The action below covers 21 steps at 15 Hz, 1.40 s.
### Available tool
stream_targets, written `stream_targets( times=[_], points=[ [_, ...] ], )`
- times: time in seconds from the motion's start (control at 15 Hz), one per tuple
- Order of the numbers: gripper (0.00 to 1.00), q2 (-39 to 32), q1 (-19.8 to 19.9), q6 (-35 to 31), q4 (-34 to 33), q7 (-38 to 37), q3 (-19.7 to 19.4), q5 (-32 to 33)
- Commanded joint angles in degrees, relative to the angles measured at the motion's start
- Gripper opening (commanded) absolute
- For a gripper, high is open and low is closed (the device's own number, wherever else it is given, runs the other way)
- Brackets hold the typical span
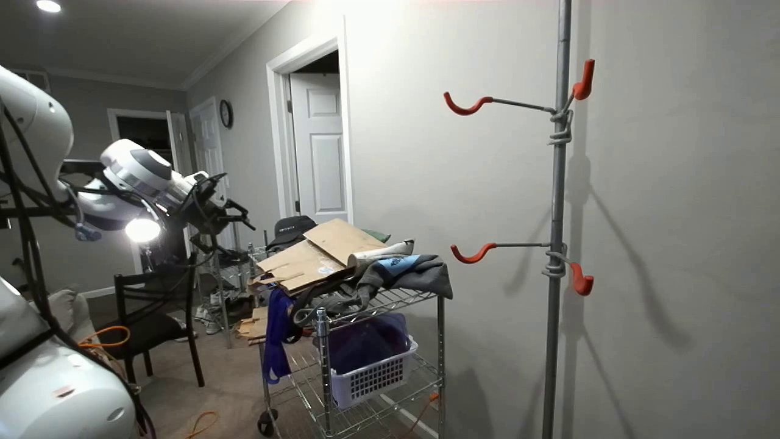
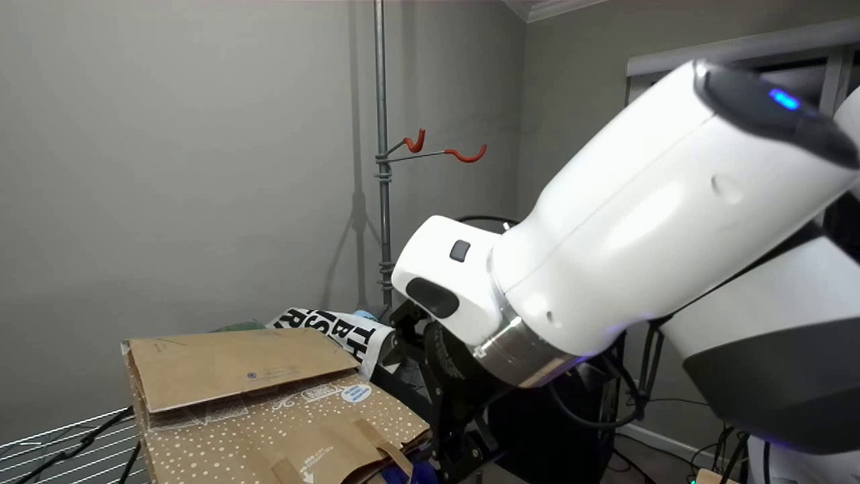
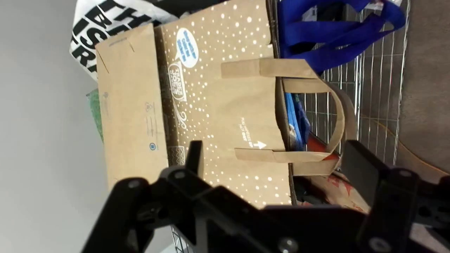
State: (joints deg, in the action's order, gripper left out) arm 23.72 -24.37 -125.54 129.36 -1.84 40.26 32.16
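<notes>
Brown on the paper bag (image 3: 228, 102), and it's sprinkled with white dots! Black on the gripper (image 3: 276, 162), rich blue on the cloth straps (image 3: 323, 33), bold black letters across white wrapping (image 3: 102, 24), then bright red on the hooks (image 1: 466, 111), plain grey down the pole (image 1: 557, 183)!

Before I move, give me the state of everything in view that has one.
End effector: open, holding nothing
Paper bag: lying on its side, handles sticking out
Blue fabric: hanging down
Basket: upright, loaded
Nearest door: open
Chair: upright
Lamp: lit
Ceiling light: on
Blue indicator light: on
</notes>
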Motion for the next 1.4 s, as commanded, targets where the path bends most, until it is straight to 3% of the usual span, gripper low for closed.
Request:
stream_targets(
  times=[0.0, 0.27, 0.8, 0.87, 0.93, 1.33],
  points=[
    [1.0, -2.58, 0.95, -9.84, 3.26, 0.89, -1.67, 2.35],
    [1.0, -7.61, 0.78, -14.87, 4.75, 2.18, -1.9, 0.91],
    [1.0, -14.79, -0.37, -13.18, 3.33, 4.72, -1.82, -0.39],
    [0.75, -15.39, -0.46, -13.2, 3.15, 4.76, -1.9, -0.35],
    [0.74, -15.85, -0.56, -13.32, 3.08, 5.04, -2.02, -0.35],
    [0.34, -17.04, -0.39, -12.51, 2.44, 4.66, -2.86, 0.07]
  ],
)
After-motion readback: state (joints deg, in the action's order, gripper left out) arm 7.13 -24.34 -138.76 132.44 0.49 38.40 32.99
